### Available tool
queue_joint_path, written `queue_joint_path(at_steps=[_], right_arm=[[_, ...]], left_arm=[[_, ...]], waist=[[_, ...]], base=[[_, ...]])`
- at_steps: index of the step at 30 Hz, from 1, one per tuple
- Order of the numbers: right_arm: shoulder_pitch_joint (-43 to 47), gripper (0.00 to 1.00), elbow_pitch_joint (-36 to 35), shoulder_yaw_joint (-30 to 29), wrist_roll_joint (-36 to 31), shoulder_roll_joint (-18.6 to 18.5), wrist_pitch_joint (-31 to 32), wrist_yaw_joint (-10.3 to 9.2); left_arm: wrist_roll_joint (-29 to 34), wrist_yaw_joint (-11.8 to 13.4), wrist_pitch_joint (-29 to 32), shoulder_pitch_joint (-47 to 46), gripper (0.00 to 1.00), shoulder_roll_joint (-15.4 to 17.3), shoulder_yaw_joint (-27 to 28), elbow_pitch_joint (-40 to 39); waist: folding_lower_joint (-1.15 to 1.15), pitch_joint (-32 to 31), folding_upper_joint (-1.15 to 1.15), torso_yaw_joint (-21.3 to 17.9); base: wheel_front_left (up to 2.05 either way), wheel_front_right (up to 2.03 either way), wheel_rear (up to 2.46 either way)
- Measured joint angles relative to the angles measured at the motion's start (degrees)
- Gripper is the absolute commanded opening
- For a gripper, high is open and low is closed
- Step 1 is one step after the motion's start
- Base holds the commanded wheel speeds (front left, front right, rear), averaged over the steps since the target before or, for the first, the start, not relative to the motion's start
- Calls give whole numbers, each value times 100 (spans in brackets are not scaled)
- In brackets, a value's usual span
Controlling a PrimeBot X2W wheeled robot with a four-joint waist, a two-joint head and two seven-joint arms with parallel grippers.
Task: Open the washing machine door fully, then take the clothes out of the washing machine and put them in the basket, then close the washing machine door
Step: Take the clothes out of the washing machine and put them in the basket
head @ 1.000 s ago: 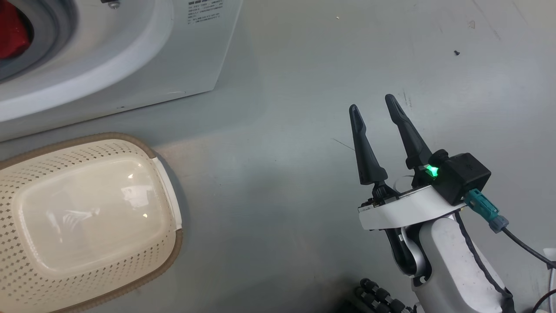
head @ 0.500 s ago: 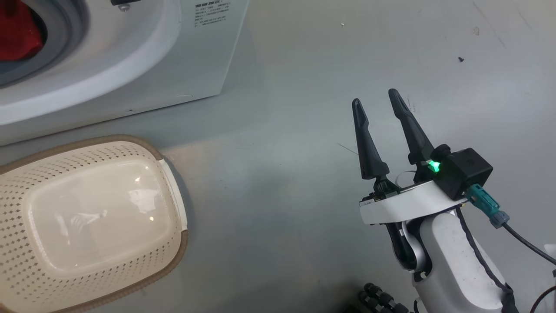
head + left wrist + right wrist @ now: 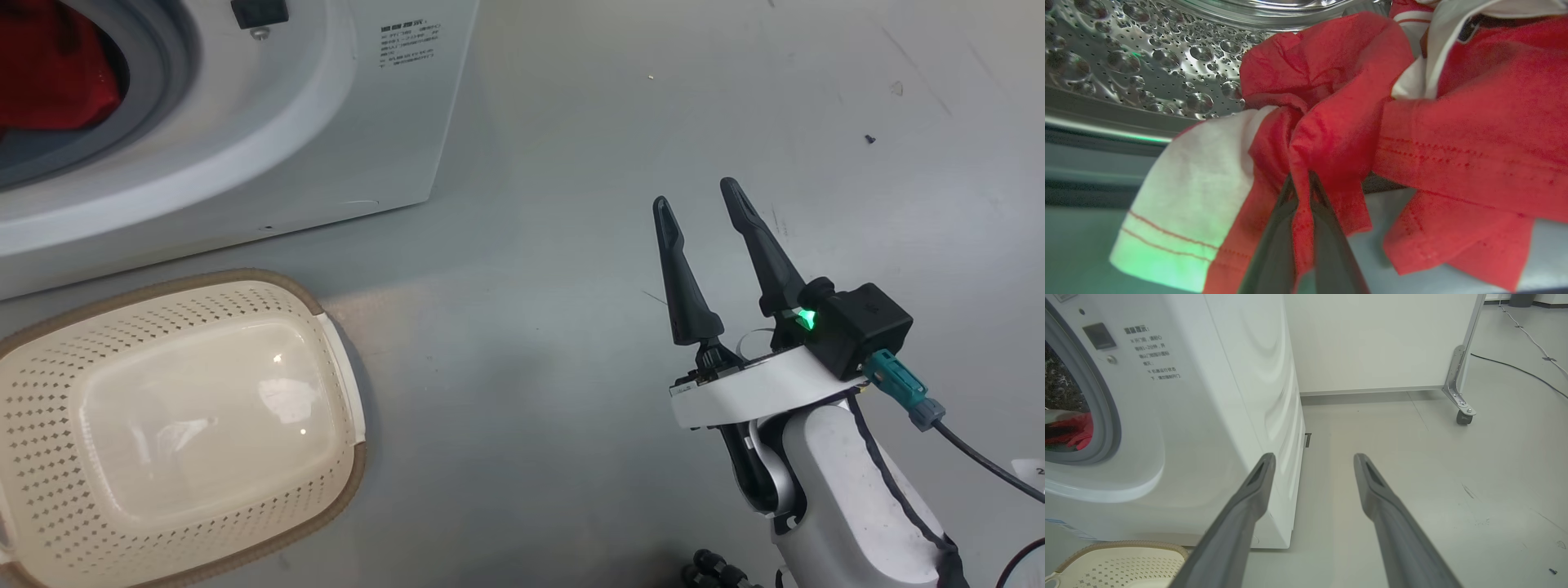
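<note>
One fold of crumpled red, white-trimmed clothes (image 3: 1331, 94) pinched in left gripper (image 3: 1301, 181); right gripper (image 3: 695, 196) spread wide.

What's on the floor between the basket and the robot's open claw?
Nothing: in the head view, just bare grey floor lies between the basket and the right gripper.

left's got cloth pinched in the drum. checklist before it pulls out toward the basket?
1. Grip: left gripper shut on a fold of the clothes: ok.
2. Whole load in the grip: more red cloth lies beside the pinched fold, outside the jaws: cannot tell.
3. Snags: cloth lies against the drum; caught or free: cannot tell.
4. Drop spot: basket upright and empty, in front of the washing machine: ok.
5. Other arm: right gripper open, holding nothing, over the floor beside the machine: ok.
</note>
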Motion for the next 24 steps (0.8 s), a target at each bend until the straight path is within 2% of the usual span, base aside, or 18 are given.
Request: queue_joint_path(at_steps=[7,24], right_arm=[[3,100,29,5,2,0,1,1],[15,100,226,-230,-62,-4,1,46]], left_arm=[[-2,0,-90,-197,0,-44,0,3],[-285,-23,-955,-149,0,-701,16,177]], waist=[[0,-65,0,7],[0,-545,0,201]], base=[[0,0,0],[0,0,0]])
